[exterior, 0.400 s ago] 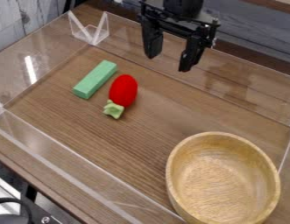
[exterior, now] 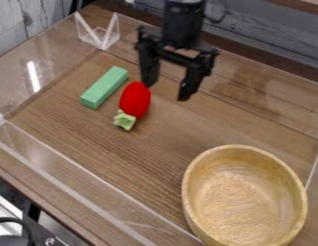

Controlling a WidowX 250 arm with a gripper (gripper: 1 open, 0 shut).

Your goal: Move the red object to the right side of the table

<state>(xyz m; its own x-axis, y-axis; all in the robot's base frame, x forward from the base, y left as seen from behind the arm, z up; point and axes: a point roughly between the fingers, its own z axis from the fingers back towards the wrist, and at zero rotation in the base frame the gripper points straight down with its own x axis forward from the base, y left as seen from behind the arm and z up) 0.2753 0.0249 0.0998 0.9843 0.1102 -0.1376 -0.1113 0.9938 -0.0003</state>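
The gripper [exterior: 170,75] is being held with jaws spread, pointing down, at two o'clock just beside the red toy fruit [exterior: 134,99]. A green block [exterior: 105,87] is lying at ten o'clock; a wooden bowl [exterior: 245,199] at five.

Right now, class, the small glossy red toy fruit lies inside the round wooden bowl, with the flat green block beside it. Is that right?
Not quite. The small glossy red toy fruit lies on the bare brown tabletop, well apart from the round wooden bowl. The flat green block is indeed beside it. The camera view shows this.
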